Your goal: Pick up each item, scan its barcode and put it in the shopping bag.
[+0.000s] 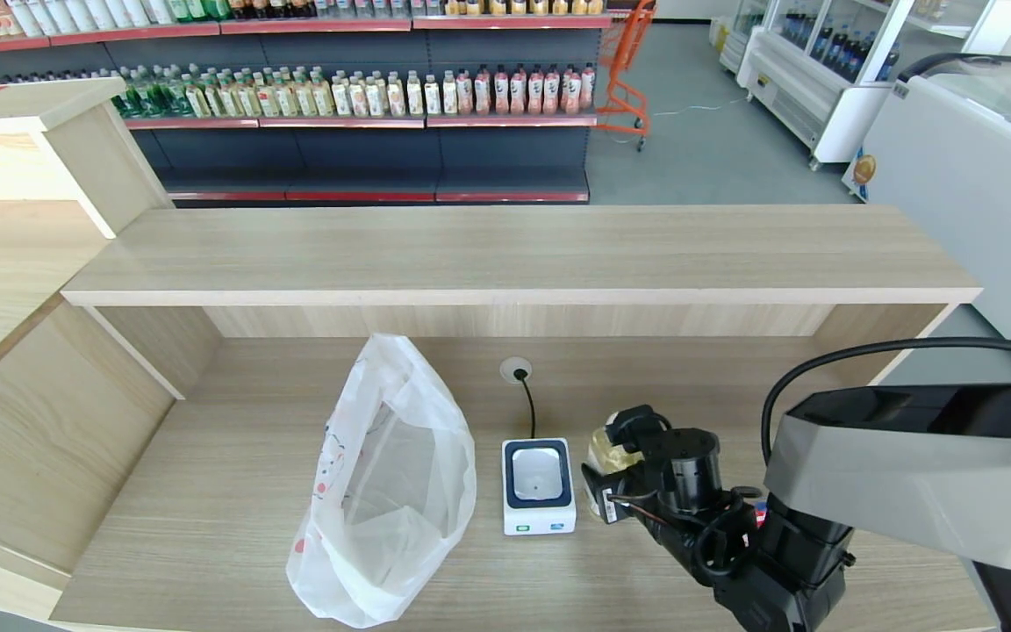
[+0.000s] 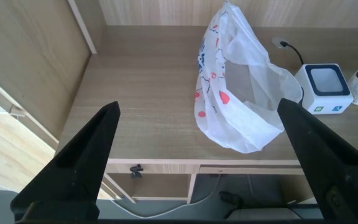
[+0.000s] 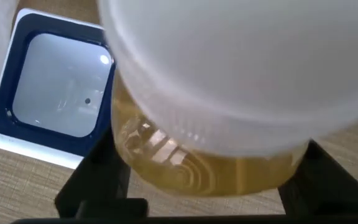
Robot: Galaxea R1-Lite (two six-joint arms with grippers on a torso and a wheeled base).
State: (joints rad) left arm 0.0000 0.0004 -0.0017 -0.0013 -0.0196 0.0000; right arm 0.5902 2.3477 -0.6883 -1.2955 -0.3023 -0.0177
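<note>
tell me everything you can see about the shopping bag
The shopping bag is thin, white, half see-through plastic with red and dark print on one side. It slumps crumpled on the wooden counter, peak up, mouth gaping open. It sits left of the scanner, a gap between them. Only the counter touches it.

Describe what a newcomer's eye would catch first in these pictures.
The crumpled white plastic shopping bag stands open on the pale wooden counter. Beside it on its right sits the white-and-blue box scanner, and right of that the right gripper clasps a clear bottle of yellow liquid.
</note>
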